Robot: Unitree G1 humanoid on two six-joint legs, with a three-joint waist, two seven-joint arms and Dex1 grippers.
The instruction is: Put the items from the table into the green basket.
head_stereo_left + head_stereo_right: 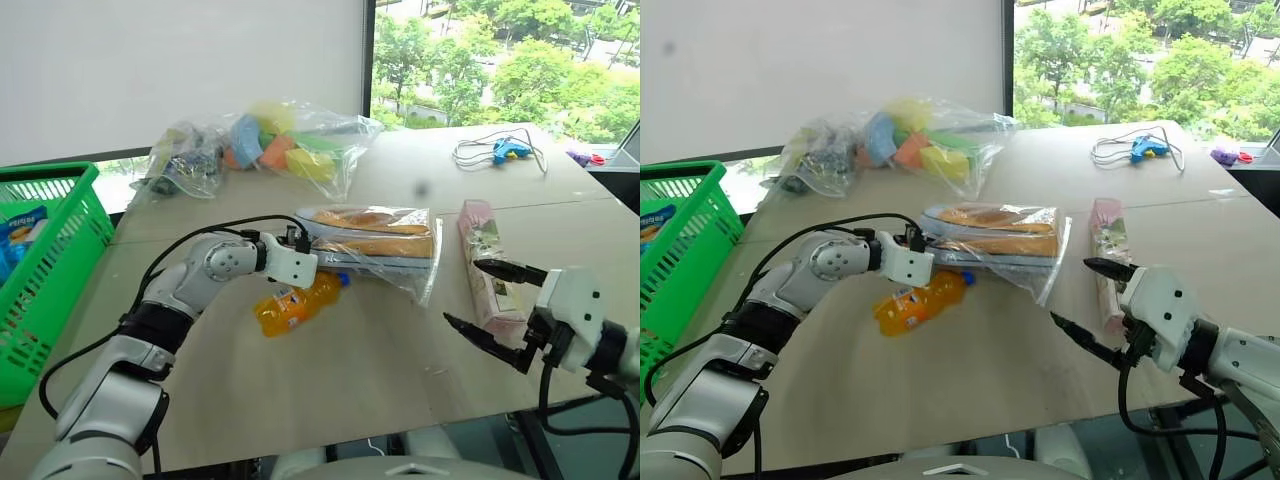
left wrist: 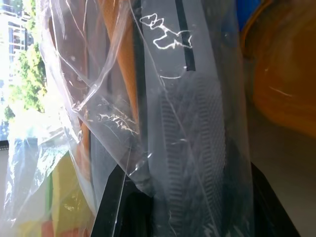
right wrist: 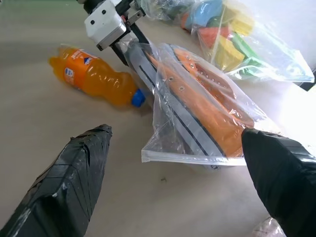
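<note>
The orange white-soled sneakers in a clear bag (image 1: 375,240) lie in the middle of the table (image 1: 350,390). My left gripper (image 1: 300,246) is shut on the bag's left end; in the left wrist view the shoe sole (image 2: 192,148) sits between the black fingers (image 2: 116,202). The small orange soda bottle (image 1: 295,303) lies on its side just in front of that gripper. My right gripper (image 1: 464,292) hangs open near the front right, beside the tall pink carton (image 1: 478,232), which lies flat. Clear bags of foam blocks (image 1: 285,145) rest at the back. The green basket (image 1: 50,260) stands at the left.
A blue glue gun with a white cable (image 1: 508,150) lies at the far right of the table, a small purple thing (image 1: 580,156) beyond it. A blue packet (image 1: 22,226) sits inside the basket. The table's front edge runs close below my right gripper.
</note>
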